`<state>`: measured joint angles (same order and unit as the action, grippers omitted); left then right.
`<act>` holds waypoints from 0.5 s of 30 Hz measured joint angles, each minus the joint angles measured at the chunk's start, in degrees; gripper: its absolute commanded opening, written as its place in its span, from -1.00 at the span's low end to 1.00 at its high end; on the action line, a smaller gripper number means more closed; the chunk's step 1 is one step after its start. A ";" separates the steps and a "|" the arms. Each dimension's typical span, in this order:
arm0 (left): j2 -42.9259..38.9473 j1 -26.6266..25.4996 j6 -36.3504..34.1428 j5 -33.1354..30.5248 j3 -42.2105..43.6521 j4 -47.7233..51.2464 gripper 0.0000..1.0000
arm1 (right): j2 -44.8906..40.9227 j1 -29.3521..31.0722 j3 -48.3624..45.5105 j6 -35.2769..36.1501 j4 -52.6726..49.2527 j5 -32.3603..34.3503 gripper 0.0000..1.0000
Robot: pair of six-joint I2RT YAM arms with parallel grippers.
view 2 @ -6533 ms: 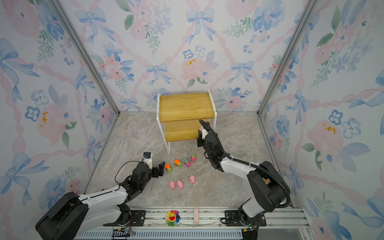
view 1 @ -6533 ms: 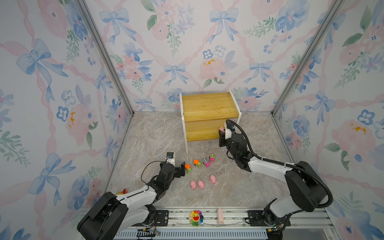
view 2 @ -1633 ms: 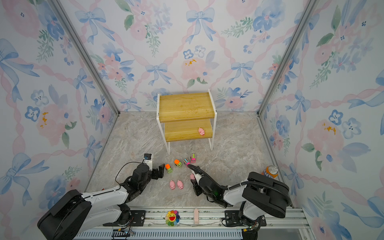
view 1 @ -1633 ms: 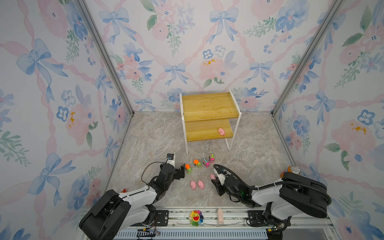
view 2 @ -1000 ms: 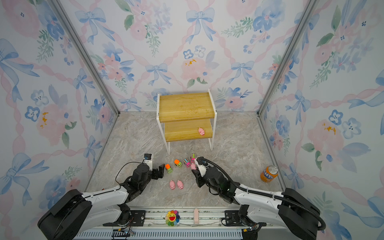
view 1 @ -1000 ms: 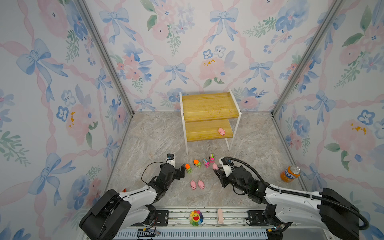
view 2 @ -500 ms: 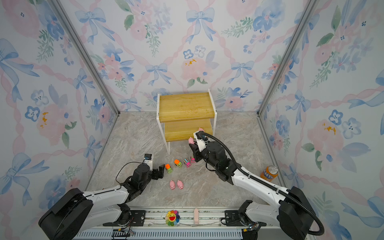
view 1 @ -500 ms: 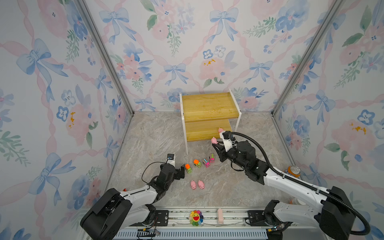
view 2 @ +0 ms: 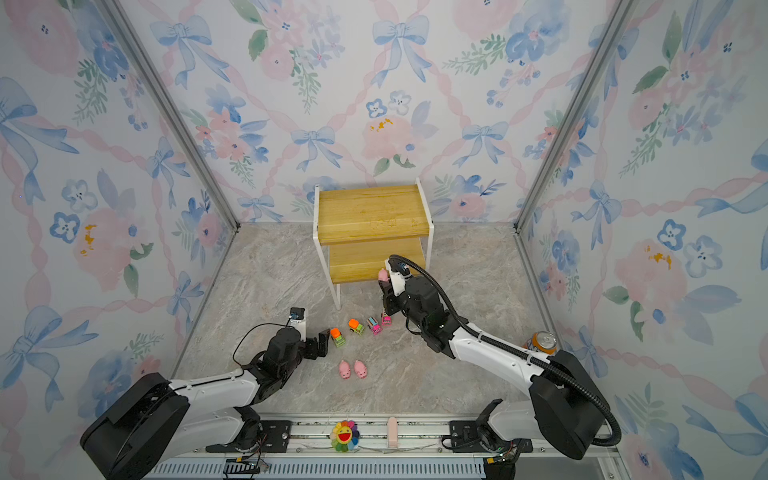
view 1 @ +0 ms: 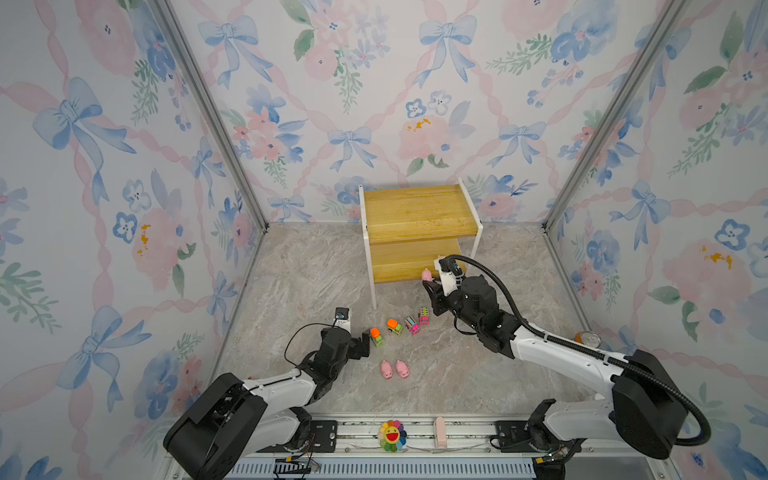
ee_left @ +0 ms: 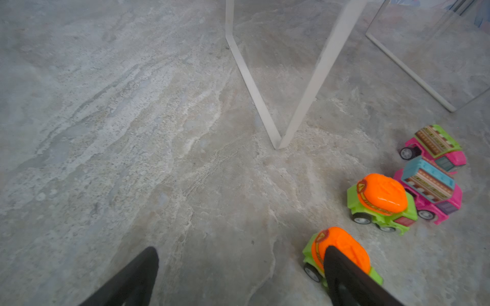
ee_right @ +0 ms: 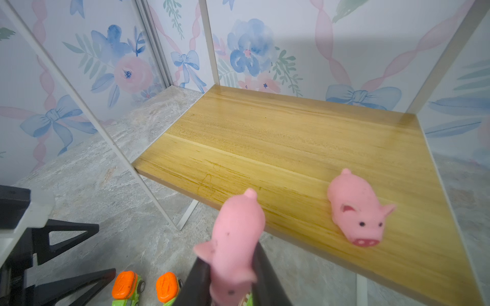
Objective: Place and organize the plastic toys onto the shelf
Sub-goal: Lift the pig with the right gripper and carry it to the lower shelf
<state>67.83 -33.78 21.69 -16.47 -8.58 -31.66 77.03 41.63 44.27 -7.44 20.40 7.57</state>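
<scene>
The shelf [view 1: 419, 212] [view 2: 370, 216] stands at the back. My right gripper [view 1: 430, 282] [view 2: 385, 284] [ee_right: 230, 275] is shut on a pink pig [view 1: 426, 274] [ee_right: 236, 238], held just in front of the lower board [ee_right: 291, 148]. Another pig [ee_right: 358, 209] lies on that board; my right arm hides it in both top views. Two pigs [view 1: 386, 369] [view 1: 402, 369] lie on the floor. Two green trucks [view 1: 376, 336] [view 1: 394, 326] and two pink trucks [view 1: 412, 325] [view 1: 424, 316] stand in a row. My left gripper [view 1: 365, 347] [ee_left: 240, 251] is open beside the nearest green truck [ee_left: 344, 238].
An orange can [view 1: 587, 337] [view 2: 542, 341] stands on the floor at the right, behind my right arm. A rainbow flower [view 1: 391, 434] and a pale pink block [view 1: 439, 431] sit on the front rail. The shelf's white legs [ee_left: 265, 106] reach the floor near the trucks.
My right gripper has carried the pig up from the floor and back to the front of the shelf's lower board. The left arm has not moved.
</scene>
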 measured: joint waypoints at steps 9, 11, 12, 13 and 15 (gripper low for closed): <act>0.11 0.00 -0.02 0.02 -0.46 -0.02 0.95 | 3.26 1.01 2.69 -0.66 1.49 3.96 -0.48; 0.11 0.00 -0.04 0.02 -0.46 -0.02 0.95 | 4.11 1.25 3.54 -0.66 1.88 4.63 -0.48; 0.11 0.00 -0.04 0.02 -0.46 -0.02 0.95 | 4.61 1.31 3.87 -0.66 2.21 4.94 -0.48; 0.11 0.00 -0.02 0.02 -0.46 -0.02 0.95 | 5.03 1.36 4.11 -0.66 2.47 5.11 -0.48; 0.13 0.00 -0.04 0.04 -0.48 -0.02 0.95 | 5.99 1.36 4.57 -0.66 2.95 5.62 -0.48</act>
<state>67.96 -33.78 21.65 -16.43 -9.06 -31.68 83.02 42.98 48.84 -8.10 23.35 13.19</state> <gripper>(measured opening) 0.978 0.260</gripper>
